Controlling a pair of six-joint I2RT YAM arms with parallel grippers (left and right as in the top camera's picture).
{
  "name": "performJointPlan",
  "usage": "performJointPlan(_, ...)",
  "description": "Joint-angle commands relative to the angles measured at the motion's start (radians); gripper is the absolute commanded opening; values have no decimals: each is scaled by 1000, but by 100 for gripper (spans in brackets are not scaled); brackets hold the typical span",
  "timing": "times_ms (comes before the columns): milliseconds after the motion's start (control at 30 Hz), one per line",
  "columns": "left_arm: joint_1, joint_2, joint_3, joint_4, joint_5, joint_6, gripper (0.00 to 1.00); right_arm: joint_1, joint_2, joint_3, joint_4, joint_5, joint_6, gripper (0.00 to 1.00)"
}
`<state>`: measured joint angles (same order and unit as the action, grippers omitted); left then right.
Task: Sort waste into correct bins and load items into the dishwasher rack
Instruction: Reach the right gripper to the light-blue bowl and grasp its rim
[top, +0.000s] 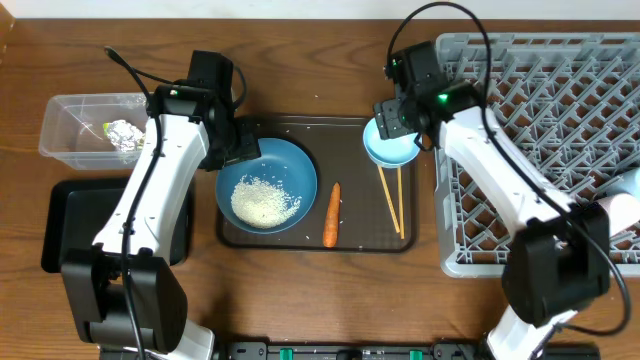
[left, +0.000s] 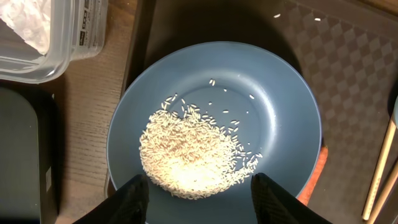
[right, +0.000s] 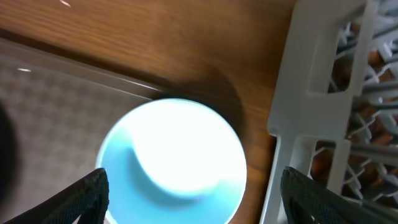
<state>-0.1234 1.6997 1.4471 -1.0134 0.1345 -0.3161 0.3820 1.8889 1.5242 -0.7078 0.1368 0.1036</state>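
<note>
The wide dark-blue bowl (top: 290, 165) sits on the brown serving tray and holds the heap of rice (top: 265, 201). My left gripper (top: 236, 146) is open above the bowl's back-left rim; in the left wrist view its fingers (left: 202, 186) straddle the bowl (left: 280, 124) near the rice (left: 186, 149). The orange carrot (top: 332, 214) and wooden chopsticks (top: 391, 200) lie on the tray. My right gripper (top: 396, 120) is open over a small light-blue bowl (top: 392, 150); its fingers (right: 196, 199) flank that bowl (right: 180, 155). The clear tub (top: 70, 115) holds the foil ball (top: 126, 136).
The black tray (top: 60, 225) lies front left of the brown serving tray (top: 360, 240). The grey rack (top: 560, 120) fills the right side, its edge close beside the small bowl (right: 292, 93). Another light-blue bowl (top: 626, 184) rests in the rack.
</note>
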Motion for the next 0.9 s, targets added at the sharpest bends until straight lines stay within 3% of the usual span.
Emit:
performJointPlan(0, 1, -22, 8, -3, -16, 9, 54, 1, 51, 11, 9, 64, 39, 81)
performJointPlan(467, 1, -22, 8, -3, -16, 9, 54, -42, 170, 11, 11, 35, 42, 79)
performJointPlan(700, 1, -22, 8, -3, -16, 9, 54, -53, 176, 11, 8, -117, 41, 69)
performJointPlan(867, 1, -22, 8, -3, -16, 9, 54, -53, 176, 11, -24, -192, 42, 53)
